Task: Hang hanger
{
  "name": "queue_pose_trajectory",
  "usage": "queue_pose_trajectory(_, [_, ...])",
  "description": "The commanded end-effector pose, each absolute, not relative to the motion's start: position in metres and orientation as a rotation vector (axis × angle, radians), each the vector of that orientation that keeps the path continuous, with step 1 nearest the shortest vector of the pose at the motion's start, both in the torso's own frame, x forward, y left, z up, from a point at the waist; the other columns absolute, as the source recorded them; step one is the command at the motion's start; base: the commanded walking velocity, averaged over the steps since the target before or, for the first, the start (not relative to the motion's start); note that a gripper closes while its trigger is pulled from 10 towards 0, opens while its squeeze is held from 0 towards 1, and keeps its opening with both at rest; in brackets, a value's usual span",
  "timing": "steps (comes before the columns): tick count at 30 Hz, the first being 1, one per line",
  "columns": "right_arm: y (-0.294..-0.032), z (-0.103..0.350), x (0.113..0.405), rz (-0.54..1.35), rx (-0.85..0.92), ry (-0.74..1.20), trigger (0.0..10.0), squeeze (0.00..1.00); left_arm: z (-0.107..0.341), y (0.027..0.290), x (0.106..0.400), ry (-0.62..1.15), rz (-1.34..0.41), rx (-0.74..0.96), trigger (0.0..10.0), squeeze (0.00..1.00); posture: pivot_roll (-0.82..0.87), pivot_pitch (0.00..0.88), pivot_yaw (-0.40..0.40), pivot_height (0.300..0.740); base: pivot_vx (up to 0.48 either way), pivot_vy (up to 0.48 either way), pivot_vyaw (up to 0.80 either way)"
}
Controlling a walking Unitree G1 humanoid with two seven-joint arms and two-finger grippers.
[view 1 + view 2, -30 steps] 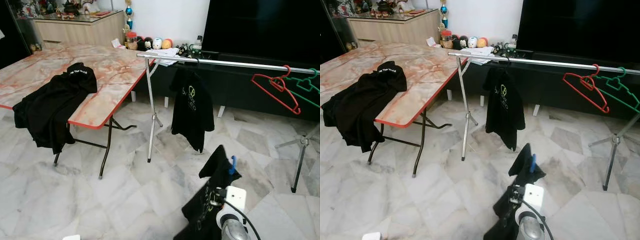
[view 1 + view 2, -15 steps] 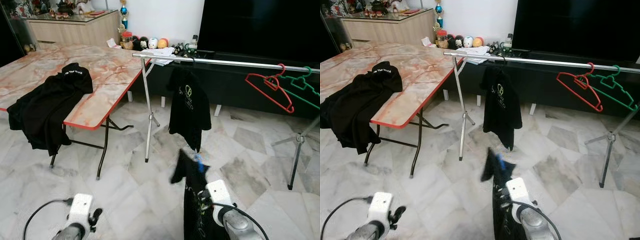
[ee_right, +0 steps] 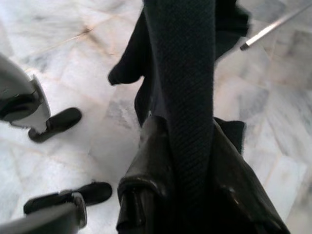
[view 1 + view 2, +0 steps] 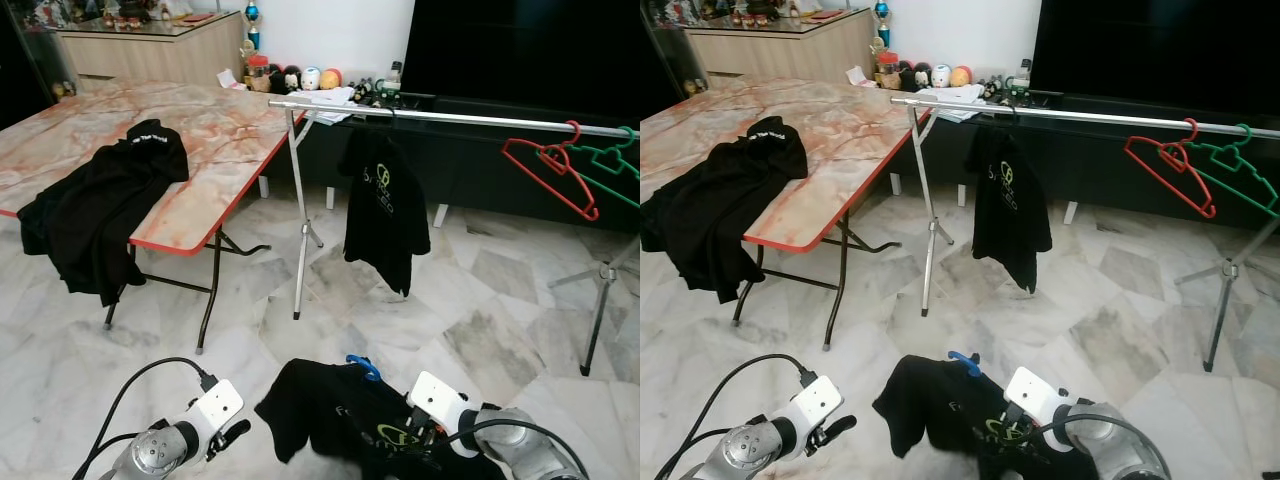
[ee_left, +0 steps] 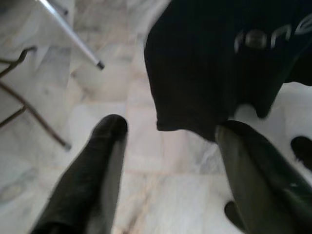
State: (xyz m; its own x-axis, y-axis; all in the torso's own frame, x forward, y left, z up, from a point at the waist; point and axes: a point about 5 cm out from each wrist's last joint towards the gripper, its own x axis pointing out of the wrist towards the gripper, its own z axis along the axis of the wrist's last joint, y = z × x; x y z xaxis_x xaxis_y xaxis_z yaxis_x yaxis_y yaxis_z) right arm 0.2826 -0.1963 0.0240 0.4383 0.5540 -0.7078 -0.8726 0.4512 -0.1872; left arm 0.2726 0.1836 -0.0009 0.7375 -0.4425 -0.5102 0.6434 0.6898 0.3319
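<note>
1. Your right gripper (image 3: 180,161) is pinching a black shirt (image 4: 330,415) on a blue hanger (image 4: 364,366), low over the marble floor (image 4: 480,300).
2. Your left gripper (image 5: 170,141) is hanging spread wide, holding nothing, beside the shirt.
3. The rail (image 4: 450,117) is carrying another black shirt (image 4: 384,215); its logo is unreadable.

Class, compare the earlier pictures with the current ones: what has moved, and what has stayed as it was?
The right gripper, still shut on the black shirt with the blue hanger, has turned it sideways at about the same height. The left gripper has come up, open. The rail, hung shirt and table stayed put.
</note>
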Motion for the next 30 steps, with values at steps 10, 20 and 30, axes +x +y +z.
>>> queue_pose_trajectory(10, [-0.189, 0.063, 0.271, 1.226, -0.595, 0.526, 10.0, 0.00, 0.012, 0.176, 0.288, 0.366, -0.627, 0.513, 10.0, 0.00, 0.07, 0.068, 0.006, 0.740, 0.000, 0.000, 0.00])
queue_pose_trajectory(20, [-0.190, 0.080, 0.258, 1.273, -0.581, 0.499, 10.0, 0.00, 0.014, 0.182, 0.291, 0.372, -0.597, 0.514, 10.0, 0.00, 0.06, 0.060, 0.015, 0.740, 0.000, 0.000, 0.00])
queue_pose_trajectory(30, [-0.196, 0.092, 0.253, 1.244, -0.593, 0.497, 10.0, 0.00, 0.009, 0.180, 0.285, 0.427, -0.677, 0.481, 10.0, 0.00, 0.04, 0.043, 0.024, 0.740, 0.000, 0.000, 0.00])
